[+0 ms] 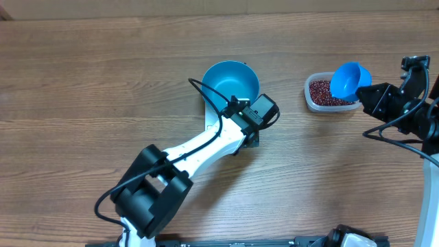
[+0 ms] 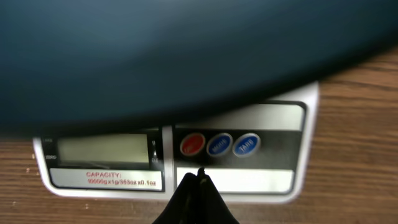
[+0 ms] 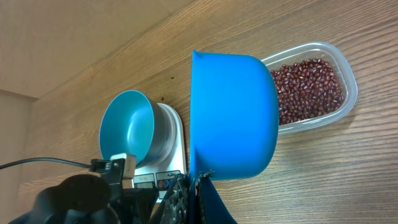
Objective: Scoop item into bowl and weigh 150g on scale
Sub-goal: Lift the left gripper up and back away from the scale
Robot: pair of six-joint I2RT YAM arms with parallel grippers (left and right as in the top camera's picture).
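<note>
Wood-grain table point(image 1: 82, 82); blue bowl point(image 1: 230, 81) sits on the scale point(image 2: 273, 115) just ahead of the left claw point(image 2: 198, 180), which is clenched on nothing, tip by the buttons point(image 2: 219, 144), display point(image 2: 102, 149) blank. Right claw point(image 3: 199, 179) grasps the scoop point(image 3: 233, 118) by its handle, beans point(image 3: 308, 84) in the tub point(image 3: 345, 68) just beyond it; prob. scale-prep step, so next: press a button w/ the left tip, then dip the scoop.

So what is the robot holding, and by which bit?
The right fingers pinch the blue scoop by its handle. The left fingers are shut on nothing.
</note>
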